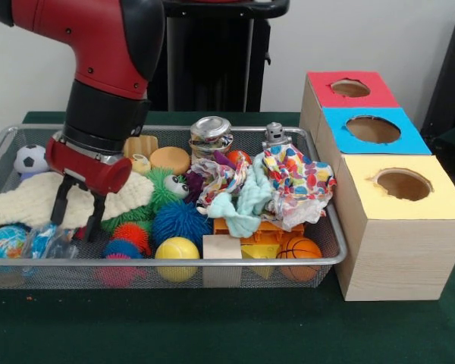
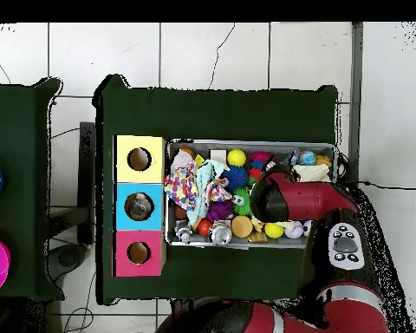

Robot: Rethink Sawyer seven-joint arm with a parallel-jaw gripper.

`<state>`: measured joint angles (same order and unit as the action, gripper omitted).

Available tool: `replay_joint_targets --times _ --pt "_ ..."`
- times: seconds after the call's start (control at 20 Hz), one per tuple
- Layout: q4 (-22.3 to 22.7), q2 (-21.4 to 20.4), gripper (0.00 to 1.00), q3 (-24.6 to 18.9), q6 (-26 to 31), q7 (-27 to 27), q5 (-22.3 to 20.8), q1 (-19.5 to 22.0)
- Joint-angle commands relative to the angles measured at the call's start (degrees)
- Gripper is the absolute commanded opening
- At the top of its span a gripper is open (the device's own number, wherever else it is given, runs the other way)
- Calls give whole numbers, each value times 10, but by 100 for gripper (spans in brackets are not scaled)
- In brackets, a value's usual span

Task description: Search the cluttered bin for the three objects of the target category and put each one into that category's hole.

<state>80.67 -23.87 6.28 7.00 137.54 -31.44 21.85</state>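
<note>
The wire mesh bin (image 1: 174, 262) is full of toys and cloths; in the overhead view its rim (image 2: 246, 143) lies right of the boxes. My gripper (image 1: 77, 211) hangs low over the bin's left end, open, fingers (image 1: 61, 203) pointing down. Just below and in front of it lies a see-through wrinkly bottle with a blue label (image 1: 47, 243), beside a globe ball (image 1: 4, 241). No other bottle shows. The red-faced hole (image 1: 350, 88) is on the farthest box; it also shows in the overhead view (image 2: 139, 253). In the overhead view my arm (image 2: 281, 198) hides the gripper.
The blue-faced hole (image 1: 373, 129) and yellow-faced hole (image 1: 403, 184) sit nearer on the same row of boxes. A shiny metal can (image 1: 211, 135), a cream knitted cloth (image 1: 30, 201), spiky balls (image 1: 180, 221), a yellow ball (image 1: 177, 250) and crumpled cloths (image 1: 288, 186) fill the bin.
</note>
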Motion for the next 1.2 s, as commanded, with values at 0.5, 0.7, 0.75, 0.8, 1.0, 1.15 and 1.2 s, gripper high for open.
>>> replay_joint_targets --times 0.5,0.7,0.75,0.8,1.0,1.15,1.2 --pt "23 15 100 -49 31 7 15 32" --pt "30 14 100 -46 27 14 16 32" --pt "31 14 100 -43 23 19 17 29" --pt "33 12 100 -33 23 27 19 21" --pt "46 4 100 -20 23 43 26 10" --pt "66 -9 100 -8 21 58 33 -4" --pt "74 -16 100 -6 25 60 37 -6"
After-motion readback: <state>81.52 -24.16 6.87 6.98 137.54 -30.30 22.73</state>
